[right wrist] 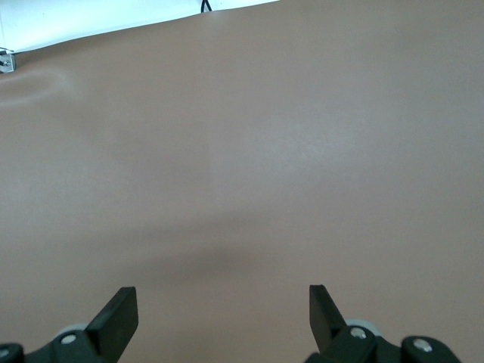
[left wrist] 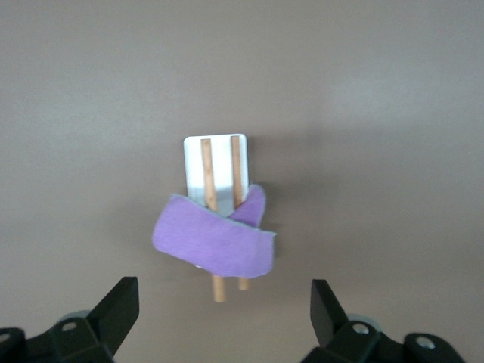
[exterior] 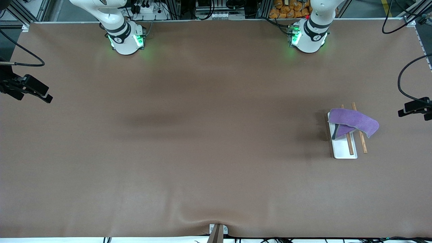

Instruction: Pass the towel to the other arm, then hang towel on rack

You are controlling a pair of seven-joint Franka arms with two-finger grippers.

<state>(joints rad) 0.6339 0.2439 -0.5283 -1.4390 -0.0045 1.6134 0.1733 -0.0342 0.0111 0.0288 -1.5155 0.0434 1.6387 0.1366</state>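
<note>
Nearest: white rack draped with purple towel, apparently hung. Left end effector and right end effector released, empty, above table.

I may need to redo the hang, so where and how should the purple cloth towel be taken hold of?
Probably best at the free end of the purple cloth towel, which droops clear of the thin brown wooden rods of the white-based rack toward the left arm's end of the table. Come from above with the open left gripper, pinching across that thin flap, clear of the rods.
</note>
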